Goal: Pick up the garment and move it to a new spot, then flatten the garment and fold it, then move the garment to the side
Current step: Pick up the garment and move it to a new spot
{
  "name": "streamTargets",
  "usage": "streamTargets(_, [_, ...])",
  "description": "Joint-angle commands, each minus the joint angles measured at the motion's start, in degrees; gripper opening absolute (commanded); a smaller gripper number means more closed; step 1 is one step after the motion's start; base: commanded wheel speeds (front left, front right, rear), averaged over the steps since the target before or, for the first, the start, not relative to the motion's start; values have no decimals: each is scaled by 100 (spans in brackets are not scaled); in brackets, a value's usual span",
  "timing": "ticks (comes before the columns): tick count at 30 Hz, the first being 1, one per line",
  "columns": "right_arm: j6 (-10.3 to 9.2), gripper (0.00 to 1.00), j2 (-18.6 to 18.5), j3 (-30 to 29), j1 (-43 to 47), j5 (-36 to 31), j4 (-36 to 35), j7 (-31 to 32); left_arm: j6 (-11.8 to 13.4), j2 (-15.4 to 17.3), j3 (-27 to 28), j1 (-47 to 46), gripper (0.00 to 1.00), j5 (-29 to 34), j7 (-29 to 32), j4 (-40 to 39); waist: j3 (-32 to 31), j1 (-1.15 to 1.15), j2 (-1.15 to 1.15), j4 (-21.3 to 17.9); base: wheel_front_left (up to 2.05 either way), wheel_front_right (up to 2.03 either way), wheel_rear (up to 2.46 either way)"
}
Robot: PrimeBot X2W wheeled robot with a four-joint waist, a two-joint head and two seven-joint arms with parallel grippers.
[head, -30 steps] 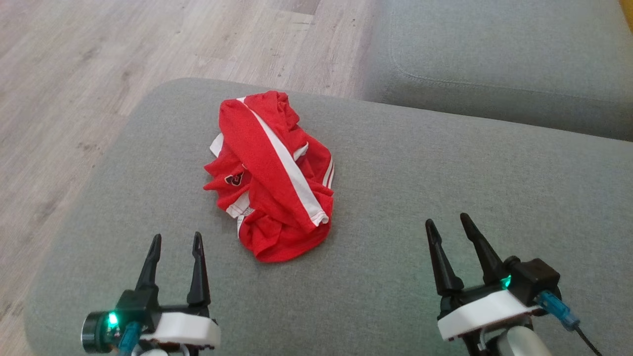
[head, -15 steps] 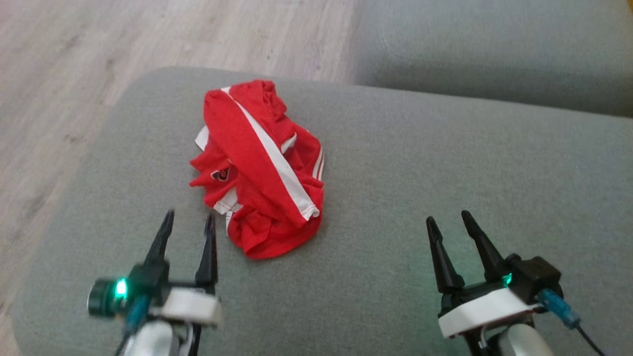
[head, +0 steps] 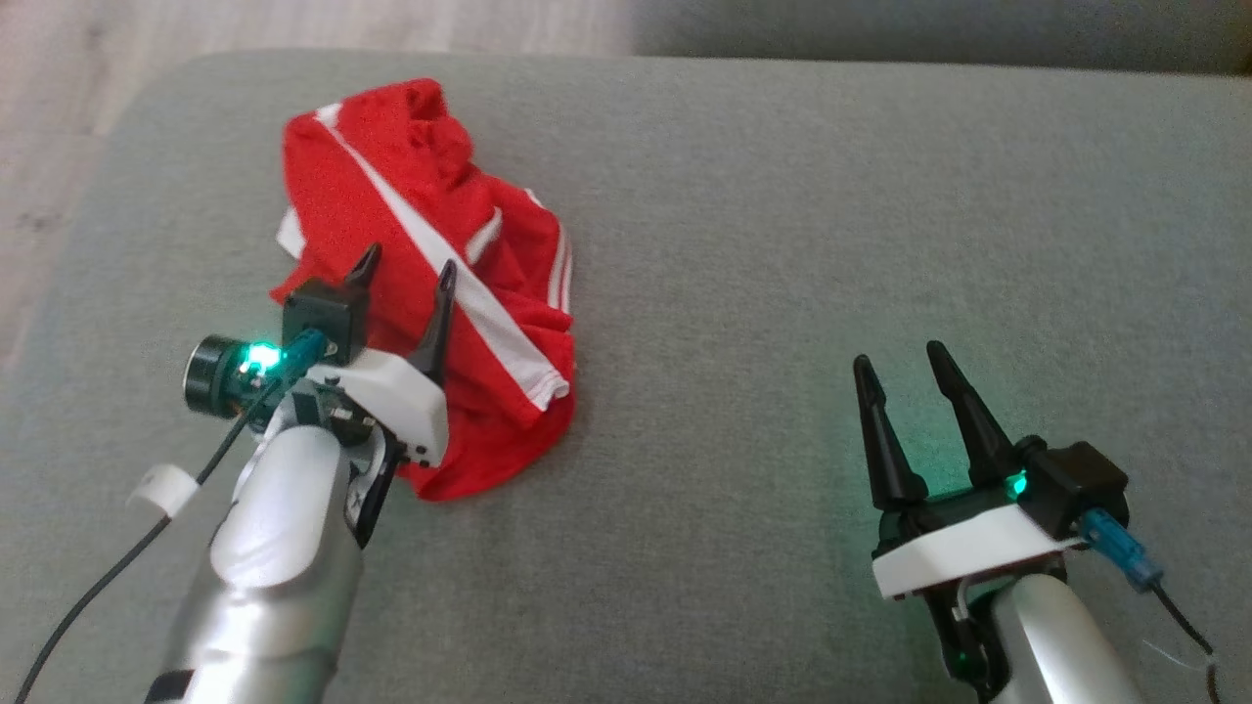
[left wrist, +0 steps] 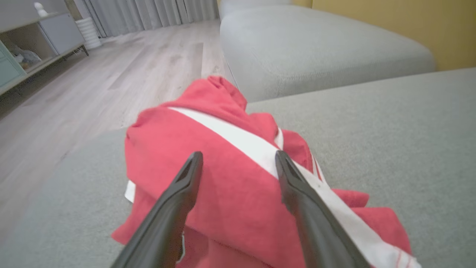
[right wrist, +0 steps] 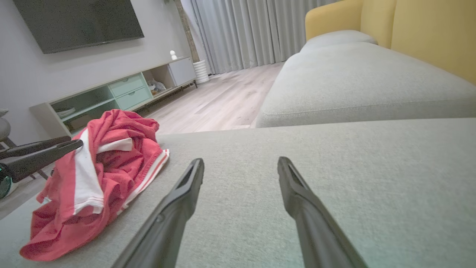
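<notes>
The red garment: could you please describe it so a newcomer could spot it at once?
On the wide grey fabric seat cushion, look toward its left end, beside the wooden floor. A crumpled red garment lies there. Its bright colour and broad white stripe set it apart.

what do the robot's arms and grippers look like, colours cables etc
The left gripper and right gripper each have two long tapered black fingers on a white base, a green light and a blue connector with a black cable. The forearms are glossy silver.
</notes>
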Motion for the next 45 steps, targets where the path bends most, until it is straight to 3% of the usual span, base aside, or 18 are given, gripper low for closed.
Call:
streamTargets(1, [-4, 100, -30, 116, -167, 13, -136, -62, -22, 228, 147, -255, 100, -25, -1, -15, 191, -2, 0, -193, 0, 0, 0])
streamTargets(7, [-4, 100, -30, 75, -251, 14, -103, -62, -31, 246, 80, -462, 98, -75, -169, 697, 309, -2, 0, -316, 0, 0, 0])
streamTargets(8, [-4, 100, -30, 69, -253, 14, -109, -62, -38, 236, 67, -484, 41, -98, -221, 757, 303, -2, 0, -321, 0, 0, 0])
streamTargets(9, [-4, 100, -30, 66, -249, 14, -108, -62, -42, 236, 51, -501, 0, -106, -307, 799, 284, -2, 0, -325, 0, 0, 0])
streamTargets(17, [-4, 100, -30, 74, -185, 49, -49, -62, 16, 349, 54, -628, 0, -100, -1135, 598, 18, -2, 0, -330, 0, 0, 0])
streamTargets(26, [-4, 100, -30, 155, -136, 281, -63, -62, -87, 687, 101, -724, 0, -433, -1365, -1332, -345, -2, 0, -697, 0, 0, 0])
streamTargets(36, [-4, 100, -30, 321, -268, 554, -207, -62, -116, 955, -504, -943, 0, -845, -248, -3148, -328, -2, 0, -1590, 0, 0, 0])
streamTargets(45, [-4, 100, -30, 538, -538, 784, -590, -62, -118, 1023, -984, -1017, 0, -1101, 470, -3224, 210, -2, 0, -2753, 0, 0, 0])
